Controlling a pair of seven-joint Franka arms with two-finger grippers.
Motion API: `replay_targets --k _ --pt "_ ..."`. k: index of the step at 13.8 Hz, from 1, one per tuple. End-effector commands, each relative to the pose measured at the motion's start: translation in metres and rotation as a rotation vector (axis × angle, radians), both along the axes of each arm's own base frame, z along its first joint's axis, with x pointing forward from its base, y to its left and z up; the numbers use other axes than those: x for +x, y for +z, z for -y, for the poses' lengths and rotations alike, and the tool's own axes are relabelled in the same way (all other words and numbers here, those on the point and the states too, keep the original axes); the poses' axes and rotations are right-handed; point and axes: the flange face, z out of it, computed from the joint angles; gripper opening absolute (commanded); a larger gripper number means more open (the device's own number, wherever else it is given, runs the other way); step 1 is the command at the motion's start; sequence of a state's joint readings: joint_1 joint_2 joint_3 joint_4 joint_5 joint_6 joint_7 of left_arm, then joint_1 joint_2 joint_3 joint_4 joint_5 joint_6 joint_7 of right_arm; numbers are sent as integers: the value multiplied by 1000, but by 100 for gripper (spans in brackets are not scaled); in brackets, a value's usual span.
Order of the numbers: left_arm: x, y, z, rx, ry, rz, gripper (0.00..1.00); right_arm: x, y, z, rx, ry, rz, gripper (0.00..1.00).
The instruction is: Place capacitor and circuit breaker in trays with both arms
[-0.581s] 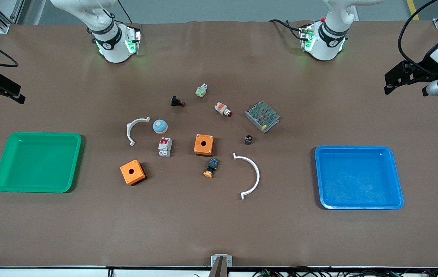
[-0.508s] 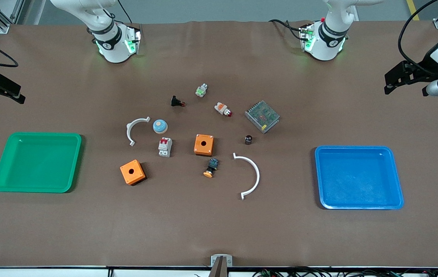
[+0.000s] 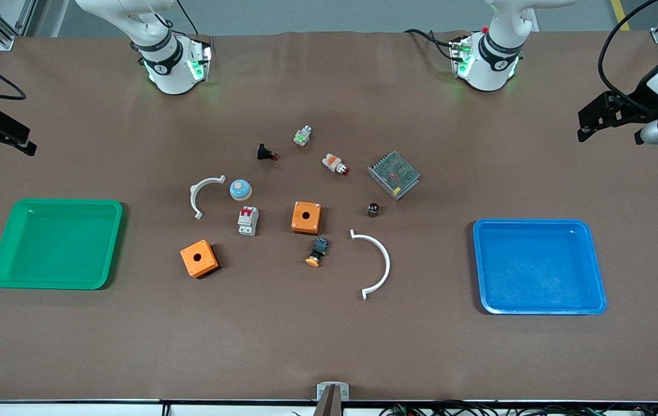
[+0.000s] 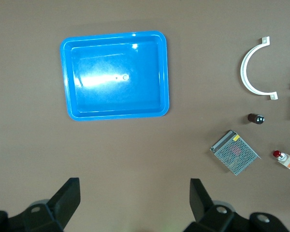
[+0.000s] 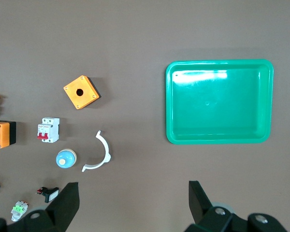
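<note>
The capacitor [image 3: 373,210], a stubby black cylinder, stands near the table's middle, beside the metal mesh box; it also shows in the left wrist view [image 4: 255,118]. The circuit breaker [image 3: 248,221], white-grey with red levers, lies between the two orange boxes; it also shows in the right wrist view [image 5: 48,130]. My left gripper [image 4: 134,193] is open and empty, high over bare table near the blue tray [image 3: 538,266], and shows at the edge of the front view [image 3: 584,126]. My right gripper [image 5: 133,193] is open and empty, high over bare table near the green tray [image 3: 56,243], at the other edge [image 3: 28,141].
Two orange boxes [image 3: 306,217] [image 3: 199,258], two white curved pieces [image 3: 376,264] [image 3: 203,193], a blue dome button [image 3: 240,189], a mesh box [image 3: 394,174], and several small push-buttons [image 3: 317,251] [image 3: 335,164] [image 3: 266,152] [image 3: 302,136] lie around the middle.
</note>
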State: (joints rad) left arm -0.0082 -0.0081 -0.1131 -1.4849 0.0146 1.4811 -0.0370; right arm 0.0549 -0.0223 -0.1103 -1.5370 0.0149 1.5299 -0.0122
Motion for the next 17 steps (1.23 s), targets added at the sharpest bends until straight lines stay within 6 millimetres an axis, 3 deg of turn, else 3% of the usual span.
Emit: replay_targets --k 1,7,11,13,16,17 --pt "7 -6 2 -16 -8 -14 100 1 6 0 -14 9 7 100" --pt "12 -13 11 -20 -12 -2 100 1 7 -2 -9 7 12 100" --pt "15 -18 23 -22 -32 1 100 2 9 -14 -16 25 18 100" --pt "19 -30 50 -20 -79 -6 100 5 7 -16 -12 26 17 100" --pt "27 -38 64 -38 -87 21 100 7 7 -21 -8 33 24 100" --pt "30 -43 77 -47 -80 35 100 7 6 -22 -8 33 24 100"
